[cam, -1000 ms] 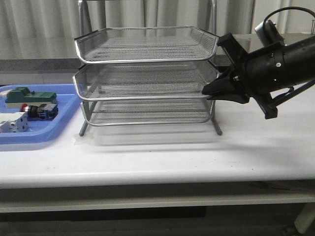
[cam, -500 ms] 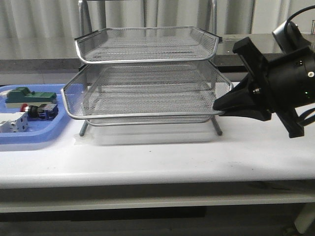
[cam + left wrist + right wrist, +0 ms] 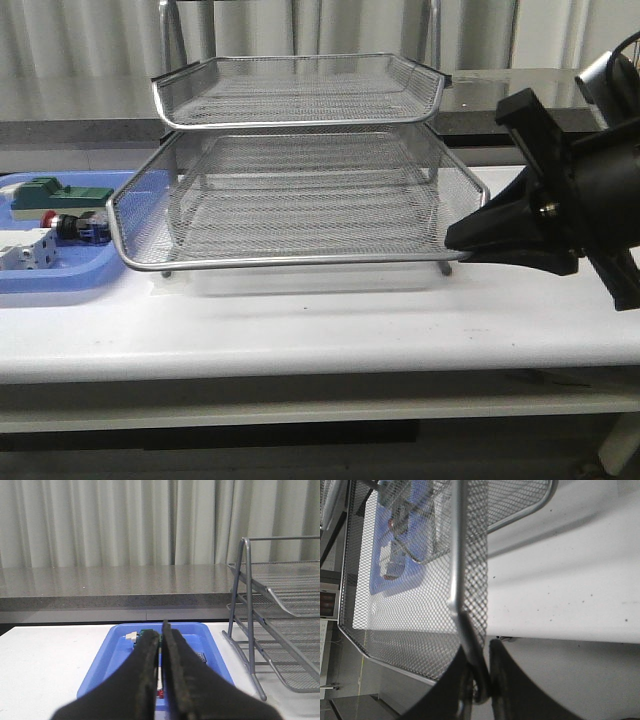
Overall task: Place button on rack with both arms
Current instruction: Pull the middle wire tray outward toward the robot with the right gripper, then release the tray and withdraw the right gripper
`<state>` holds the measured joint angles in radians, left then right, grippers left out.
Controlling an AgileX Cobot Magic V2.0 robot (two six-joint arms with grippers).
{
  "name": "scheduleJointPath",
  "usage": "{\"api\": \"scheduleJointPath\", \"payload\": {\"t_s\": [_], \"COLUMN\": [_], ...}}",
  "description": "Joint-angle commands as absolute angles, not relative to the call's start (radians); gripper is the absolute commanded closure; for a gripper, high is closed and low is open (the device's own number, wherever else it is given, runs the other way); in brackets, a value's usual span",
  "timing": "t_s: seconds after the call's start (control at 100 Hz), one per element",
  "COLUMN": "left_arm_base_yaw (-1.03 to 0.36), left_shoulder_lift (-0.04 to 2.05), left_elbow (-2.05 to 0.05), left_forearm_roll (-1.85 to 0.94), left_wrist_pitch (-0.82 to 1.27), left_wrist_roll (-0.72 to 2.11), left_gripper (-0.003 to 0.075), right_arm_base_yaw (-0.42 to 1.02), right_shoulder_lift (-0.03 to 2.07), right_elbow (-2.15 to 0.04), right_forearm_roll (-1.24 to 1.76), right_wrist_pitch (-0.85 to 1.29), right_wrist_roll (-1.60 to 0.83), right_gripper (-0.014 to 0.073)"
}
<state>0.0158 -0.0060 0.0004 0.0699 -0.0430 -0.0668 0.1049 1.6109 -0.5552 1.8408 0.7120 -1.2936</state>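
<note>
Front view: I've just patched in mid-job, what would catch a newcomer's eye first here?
The rack dominates mid-table, its middle tray slid well out toward the camera while the top one sits back. At that tray's right front corner the right pincer is shut on its rim. Far left, the button lies in the blue tray; the left pincer hangs shut near it.

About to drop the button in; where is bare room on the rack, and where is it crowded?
The pulled-out middle wire-mesh tray is bare, bordered by the right pincer gripping its right rim. The blue plastic tray is crowded: red-headed button, green block, white part.
</note>
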Motion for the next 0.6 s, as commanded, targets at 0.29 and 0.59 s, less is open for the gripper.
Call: {"api": "scheduleJointPath", "payload": {"t_s": [0.29, 0.59], "left_arm_base_yaw": [0.019, 0.019], "left_shoulder_lift": [-0.038, -0.038], "left_elbow": [0.048, 0.048], "left_forearm_roll": [0.068, 0.068], "left_wrist_pitch": [-0.121, -0.121], "left_wrist_roll": [-0.076, -0.076], "left_gripper": [0.0716, 0.0716], "right_arm_base_yaw": [0.101, 0.101], "right_shoulder_lift": [1.483, 1.338], "right_elbow": [-0.557, -0.557], "right_forearm_roll": [1.854, 1.609], "right_wrist_pitch": [0.71, 0.617], "right_wrist_roll": [-1.293, -1.12], "right_gripper": [0.0221, 0.0221]}}
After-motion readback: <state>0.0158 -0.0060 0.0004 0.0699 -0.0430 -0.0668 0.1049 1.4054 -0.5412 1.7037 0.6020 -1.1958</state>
